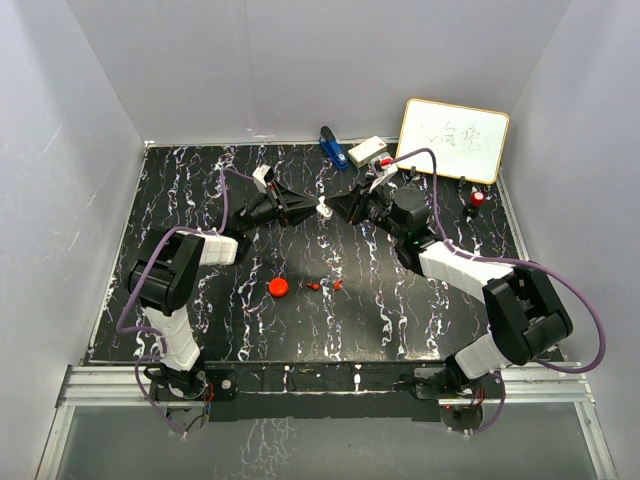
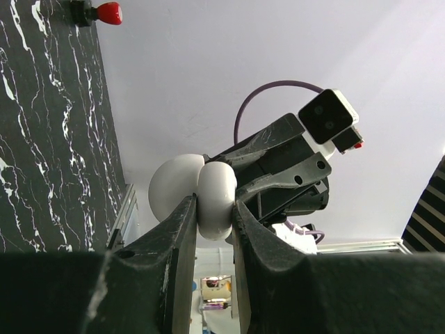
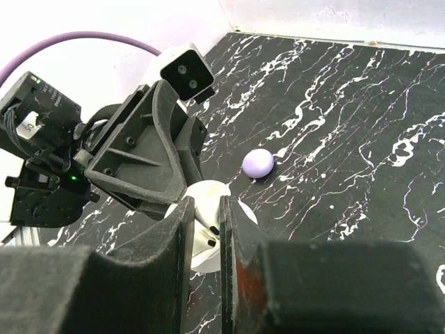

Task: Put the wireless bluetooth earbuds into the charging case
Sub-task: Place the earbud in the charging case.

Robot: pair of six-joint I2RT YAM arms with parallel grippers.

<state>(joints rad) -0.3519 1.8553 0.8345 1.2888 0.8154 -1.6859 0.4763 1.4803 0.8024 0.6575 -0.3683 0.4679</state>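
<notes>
both arms meet mid-air over the middle of the black marbled worktop (image 1: 190, 190). the left end effector (image 2: 214, 206) is pinched narrow on a white case (image 2: 217, 186), a rounded two-lobed thing, and its fingers (image 2: 182, 240) press it from both sides. the right end effector (image 3: 206, 204) comes in from the opposite side and is squeezed down on a white earbud at the open case, so i've got them both held, lifted off the surface. from the top camera it's just a small white blob where the two tips touch.

the earbuds: a white one is in the right end effector, at the case. i can also see two tiny red things (image 1: 316, 287) lying loose on the worktop in front of the arms, close to each other, just right of a red round case (image 1: 278, 288). they're apart from both end effectors and not in any case. too small for me to tell how they're turned.

the right wrist cam also shows a small purple rounded piece (image 3: 258, 163) sitting on the worktop just past the white case. can't tell if it's a case or a bud.

back right there's a whiteboard (image 1: 453, 140) leaning on the wall, a red-knobbed, black-based stamp-like thing near it, plus a blue clip-like thing (image 1: 331, 148) and a small white box (image 1: 367, 151) along the back edge.
</notes>
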